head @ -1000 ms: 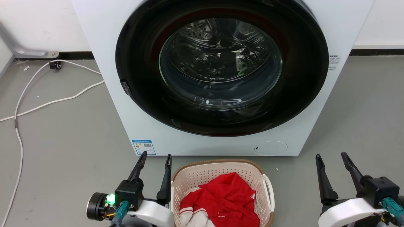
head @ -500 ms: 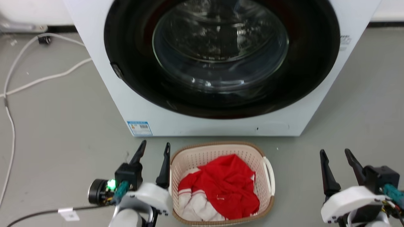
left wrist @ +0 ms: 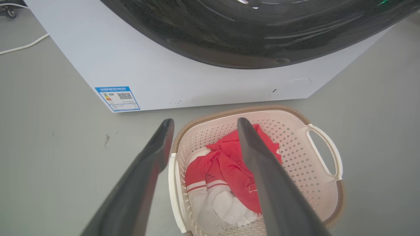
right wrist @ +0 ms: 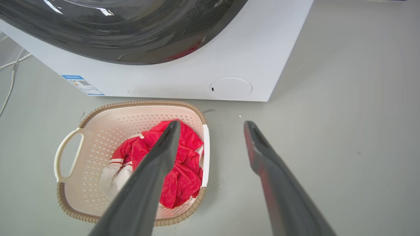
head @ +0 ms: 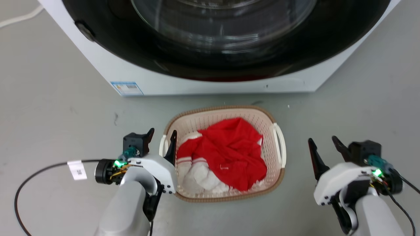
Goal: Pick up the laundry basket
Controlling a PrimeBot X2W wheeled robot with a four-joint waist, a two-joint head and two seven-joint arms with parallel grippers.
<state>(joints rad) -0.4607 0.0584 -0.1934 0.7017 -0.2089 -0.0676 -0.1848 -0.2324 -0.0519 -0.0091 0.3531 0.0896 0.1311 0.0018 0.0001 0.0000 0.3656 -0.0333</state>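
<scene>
1. Laundry basket (head: pixel 210 124) sits on the floor just in front of the washing machine (head: pixel 197 82), long side twd the robot, loop handles out to L and R. Judged: that layout suits a two-arm lift, one gripper per handle.
2. Inside: red garment (head: pixel 229 147) piled over white cloth (head: pixel 200 177), lying below the rim, so the load looks soft and light.
3. Left gripper (head: pixel 162 132): fingers apart, near the basket's left handle (head: pixel 161 147). In its wrist view one finger lies over the floor outside the rim and the other over the inside, but it's still above the basket, not yet straddling the wall (left wrist: pixel 295 154). It isn't touching yet.
4. Right gripper (head: pixel 322 139): fingers apart, holding nothing, over bare floor, well apart from the right handle (head: pixel 280 144). Judged: it has to come in before any lift, or the laundry basket will tip.
5. Surface: smooth grey floor (head: pixel 65 98) w/ a few small scuffs. It's flat, so the basket stands level.
6. Room: machine has a white body, dark round door (head: pixel 229 39) and blue label (head: pixel 126 88) at its lower corner. A black cable (head: pixel 32 173) w/ a white tag trails from the left arm. A white cord (left wrist: pixel 19 49) lies by the machine.
</scene>
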